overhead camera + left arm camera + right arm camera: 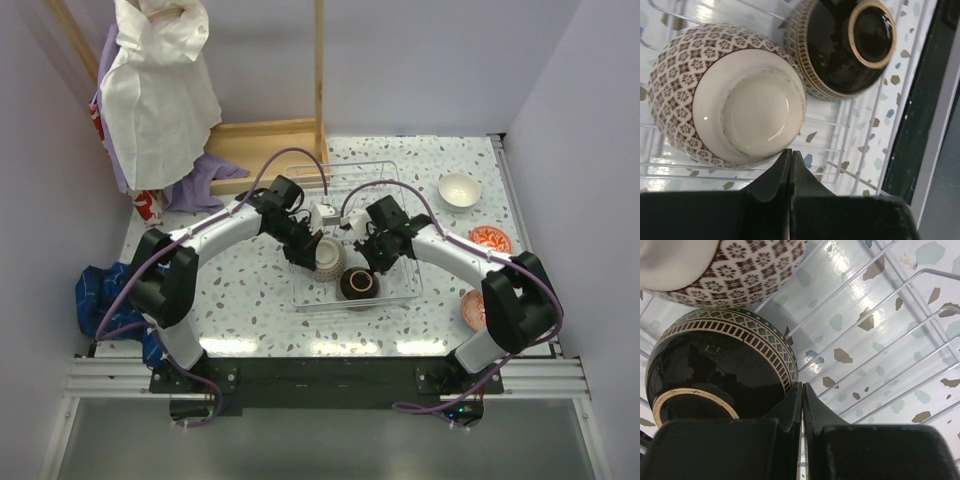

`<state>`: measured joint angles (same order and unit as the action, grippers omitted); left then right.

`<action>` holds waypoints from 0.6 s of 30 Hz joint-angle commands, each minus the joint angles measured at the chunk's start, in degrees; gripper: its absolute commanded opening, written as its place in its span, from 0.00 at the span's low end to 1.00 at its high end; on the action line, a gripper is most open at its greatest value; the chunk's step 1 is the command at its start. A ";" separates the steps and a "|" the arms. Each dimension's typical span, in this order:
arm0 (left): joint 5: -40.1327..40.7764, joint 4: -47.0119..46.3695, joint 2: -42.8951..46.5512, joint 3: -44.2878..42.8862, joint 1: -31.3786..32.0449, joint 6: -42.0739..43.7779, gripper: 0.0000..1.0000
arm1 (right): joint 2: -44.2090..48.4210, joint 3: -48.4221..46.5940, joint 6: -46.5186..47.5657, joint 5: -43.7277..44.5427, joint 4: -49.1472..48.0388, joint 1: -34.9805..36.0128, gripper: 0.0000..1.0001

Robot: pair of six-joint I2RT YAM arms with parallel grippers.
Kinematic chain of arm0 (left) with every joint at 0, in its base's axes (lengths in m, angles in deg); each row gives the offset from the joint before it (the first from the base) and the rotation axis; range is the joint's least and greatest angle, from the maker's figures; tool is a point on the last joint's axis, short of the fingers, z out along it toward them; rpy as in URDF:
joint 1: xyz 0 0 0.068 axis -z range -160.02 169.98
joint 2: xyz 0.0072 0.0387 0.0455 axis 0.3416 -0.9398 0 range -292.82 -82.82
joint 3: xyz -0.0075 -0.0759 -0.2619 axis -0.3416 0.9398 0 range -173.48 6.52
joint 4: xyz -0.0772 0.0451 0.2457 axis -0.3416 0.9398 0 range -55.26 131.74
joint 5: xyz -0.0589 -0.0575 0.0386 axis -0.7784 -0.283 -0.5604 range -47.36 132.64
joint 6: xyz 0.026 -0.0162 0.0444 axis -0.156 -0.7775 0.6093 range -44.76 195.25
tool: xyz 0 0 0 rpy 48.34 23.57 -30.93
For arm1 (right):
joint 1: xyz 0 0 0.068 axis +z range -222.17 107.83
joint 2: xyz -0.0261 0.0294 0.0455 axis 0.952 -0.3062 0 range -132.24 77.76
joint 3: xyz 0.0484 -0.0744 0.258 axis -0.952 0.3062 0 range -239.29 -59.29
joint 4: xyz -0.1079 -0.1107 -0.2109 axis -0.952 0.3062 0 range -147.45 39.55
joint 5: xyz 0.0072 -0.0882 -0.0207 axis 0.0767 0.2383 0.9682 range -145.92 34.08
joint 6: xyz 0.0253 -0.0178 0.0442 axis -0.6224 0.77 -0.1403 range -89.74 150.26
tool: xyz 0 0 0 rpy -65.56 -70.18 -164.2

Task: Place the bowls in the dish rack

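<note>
Top external view shows the dish rack (385, 180) at mid-table, just beyond both arms; two bowls sit inside its near half, both upside down: a patterned white bowl (329, 255) and a black bowl (359, 284), touching or nearly so; left wrist view confirms it, patterned white bowl (725, 95) base up on the wires, black bowl (842, 47) leaning beside it; right wrist view has the black bowl (715, 370) right at the fingers and the patterned one (735, 267) just behind.

Left gripper (303, 240) hangs over the patterned bowl; fingers pressed together, nothing held; right gripper (378, 252) is over the rack by the black bowl; fingers also closed on nothing, though the black bowl sits just beside them.

Still outside the rack: a plain white bowl (459, 189) at the far right of the table, a red patterned bowl (490, 239) nearer, and another reddish bowl (472, 309) partly hidden by the right arm; so by my count two are loaded and three left, roughly under halfway; all remaining ones lie on the right arm's side.
</note>
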<state>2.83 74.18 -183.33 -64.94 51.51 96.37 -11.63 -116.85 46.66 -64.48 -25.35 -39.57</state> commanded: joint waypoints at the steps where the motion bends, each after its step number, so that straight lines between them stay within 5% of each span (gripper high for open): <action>1: 8.17 -3.41 -1.10 -0.52 -1.03 -3.81 0.00 | 2.46 -0.89 2.49 -4.45 -1.07 4.31 0.00; 18: 7.73 -2.61 10.68 3.00 -8.31 -3.46 0.00 | 7.91 2.19 6.27 -1.37 3.67 4.31 0.00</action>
<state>9.91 73.07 -174.54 -61.82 46.52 95.10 -3.26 -114.23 51.17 -63.95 -23.02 -35.31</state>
